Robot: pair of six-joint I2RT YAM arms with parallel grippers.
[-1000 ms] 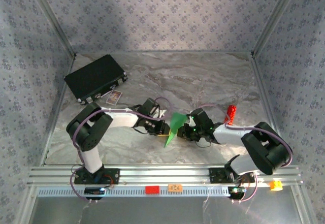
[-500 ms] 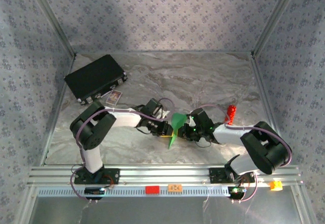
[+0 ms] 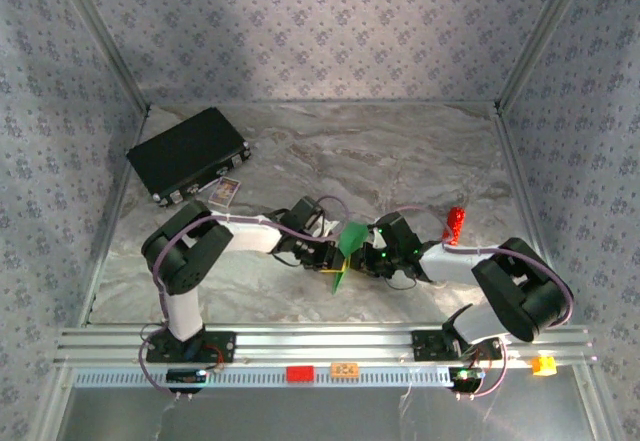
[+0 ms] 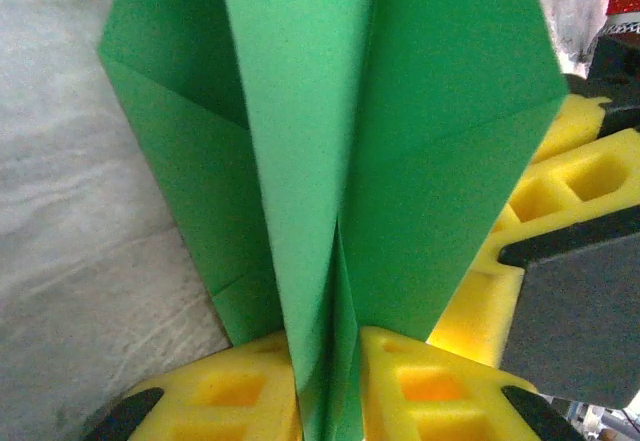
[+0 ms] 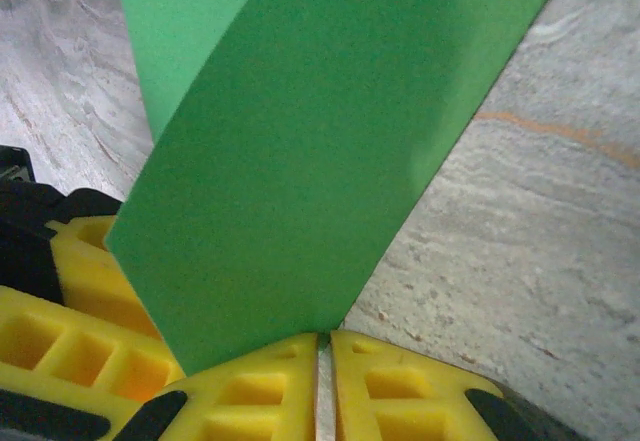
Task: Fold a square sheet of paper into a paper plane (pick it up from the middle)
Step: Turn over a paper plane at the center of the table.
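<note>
Top external: two arms at mid-table (image 3: 400,161), both clamped on the green paper plane (image 3: 349,238).
The left gripper (image 3: 327,257) pinches it shut-fingered from 9 o'clock and the right gripper (image 3: 366,258) from 3 o'clock, with its narrow tip pointing toward 6 o'clock.

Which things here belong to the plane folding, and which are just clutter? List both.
In the job: green paper, left gripper and right gripper shut on it.
Lying about: black case, small card near it, red cylinder.
</note>
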